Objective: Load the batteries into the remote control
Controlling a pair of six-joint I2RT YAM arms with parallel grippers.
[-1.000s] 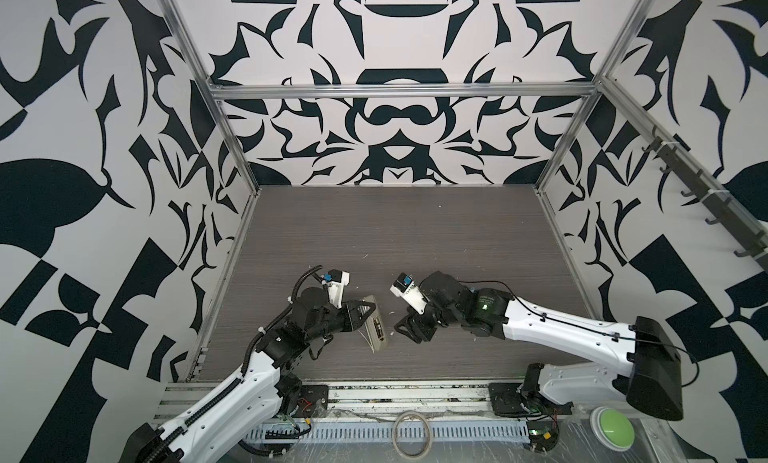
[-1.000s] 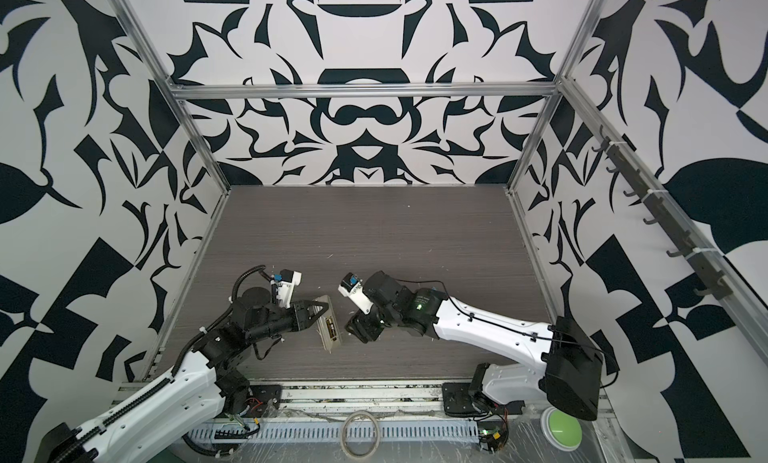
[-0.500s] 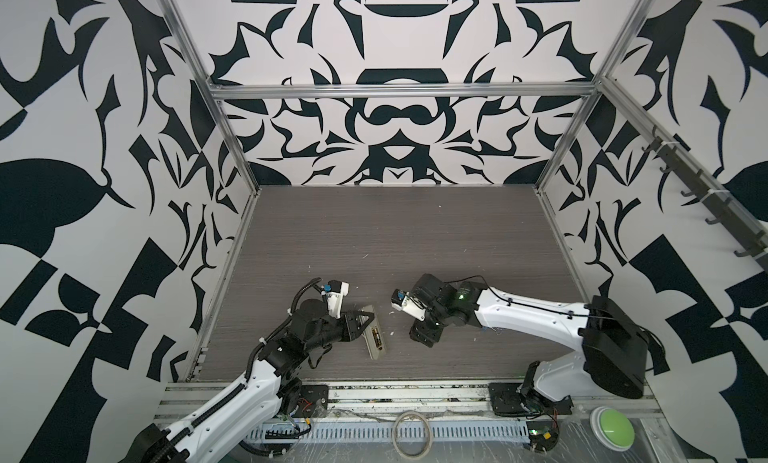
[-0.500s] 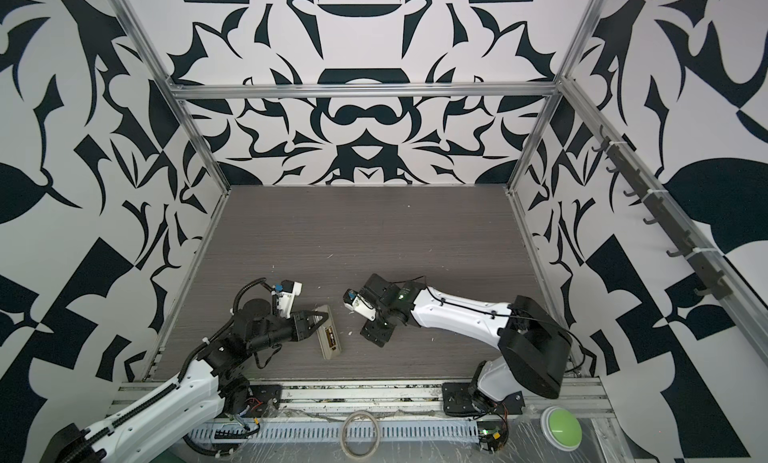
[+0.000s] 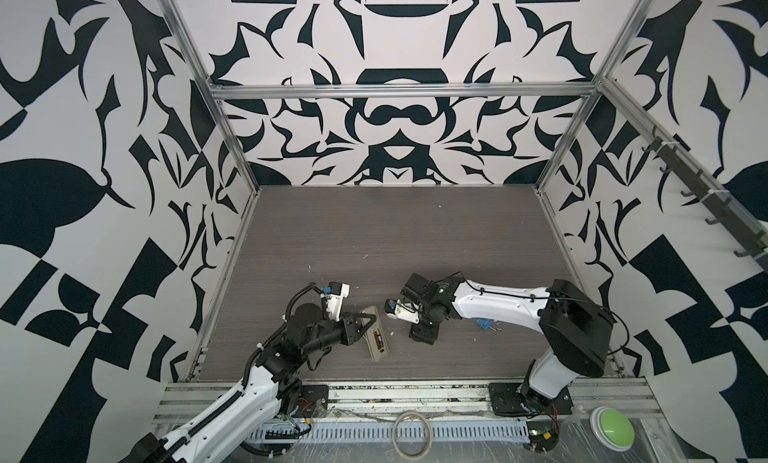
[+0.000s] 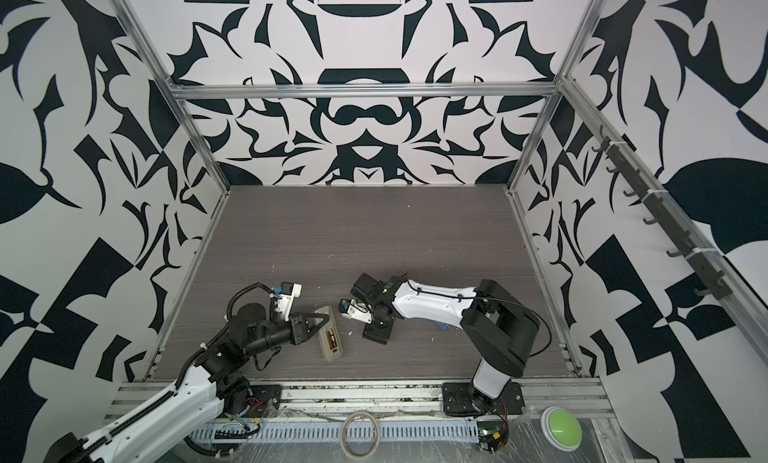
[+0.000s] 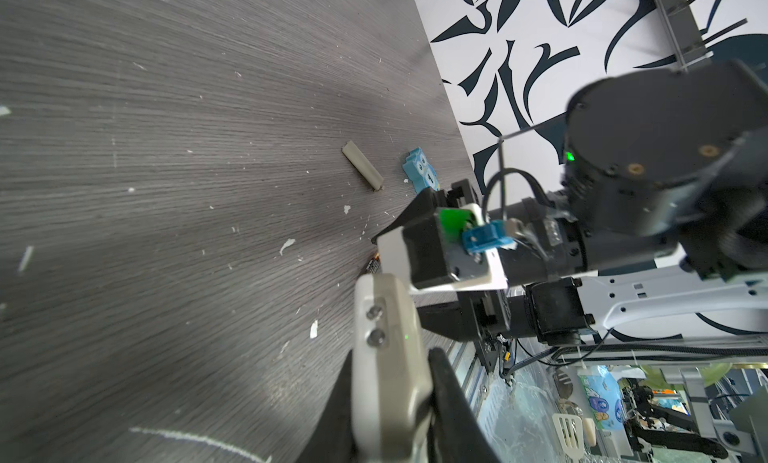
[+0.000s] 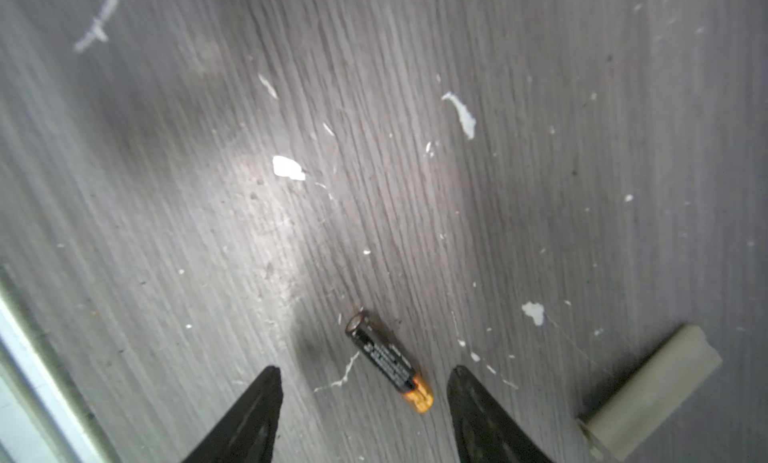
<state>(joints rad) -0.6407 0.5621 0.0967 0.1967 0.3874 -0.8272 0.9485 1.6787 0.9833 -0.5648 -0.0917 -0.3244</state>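
The remote control (image 5: 376, 335) is off the front-left part of the desk (image 5: 374, 232), back side up, clamped at its far end in the left claw (image 5: 360, 320). That claw is closed tight on it: in the left wrist view the black fingers (image 7: 446, 394) press the pale body from both sides. In both top views the remote angles from the claw towards the front edge, and something dark with a gold-brown streak shows in its open bay. It is too small for me to make out. Whether the remote's free end touches the desk I can't tell.

One battery (image 8: 388, 361) lies flat on the desk near the middle of the front half, black with a gold end. The right claw (image 8: 363, 371) hangs nose-down over it with its jaws spread wide and nothing in them. The battery lies in the gap between the two tips, its gold end nearest them, touching neither.

A beige cover strip (image 8: 648, 390) lies on the desk just beside that claw, apart from the battery. A blue owl figure (image 7: 422, 174) lies beyond the strip, towards the right edge. White flecks (image 8: 288, 168) are scattered over the dark wood grain.
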